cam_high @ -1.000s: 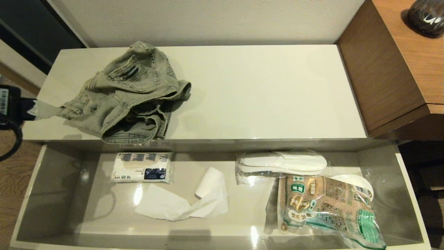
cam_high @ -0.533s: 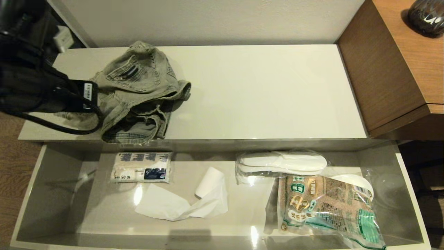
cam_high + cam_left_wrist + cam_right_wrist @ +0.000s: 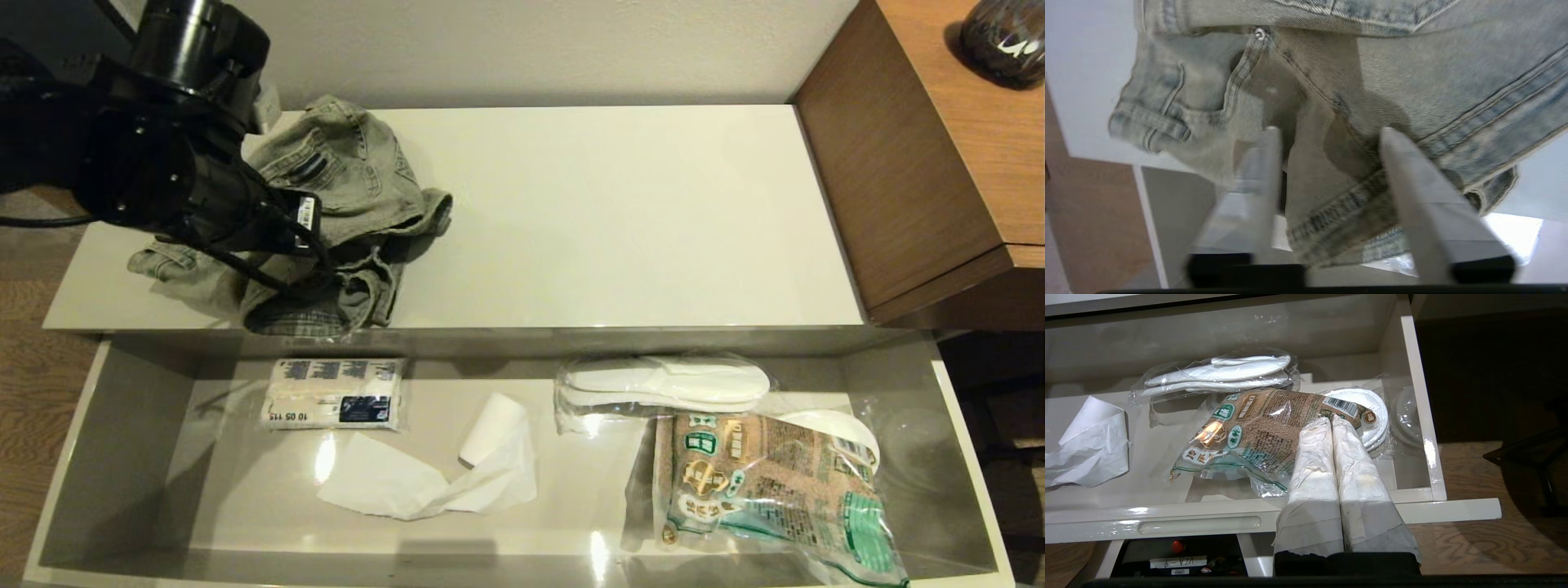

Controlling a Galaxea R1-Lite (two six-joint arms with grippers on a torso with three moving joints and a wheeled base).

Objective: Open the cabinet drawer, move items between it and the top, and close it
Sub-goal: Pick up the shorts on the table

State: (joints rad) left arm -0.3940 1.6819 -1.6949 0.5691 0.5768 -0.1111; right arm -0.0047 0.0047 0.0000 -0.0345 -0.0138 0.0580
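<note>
Your left gripper (image 3: pixel 1327 134) hangs over the denim garment (image 3: pixel 343 204) on the top (image 3: pixel 612 212), fingers (image 3: pixel 1267 171) spread. The paper roll (image 3: pixel 490 433) lies in the open cabinet drawer (image 3: pixel 122 457). Your right gripper (image 3: pixel 1331 420) is parked, fingers pressed together.

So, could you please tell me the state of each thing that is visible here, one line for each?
cabinet drawer: pulled fully open.
denim garment: crumpled on the top, not yet gripped.
paper roll: in the drawer, partly unrolled, sheet trailing.
slippers: in the drawer, bagged.
printed packet: in the drawer, lying flat.
left gripper: jaws open, above the garment.
right gripper: jaws shut, holding nothing, near the drawer front.
</note>
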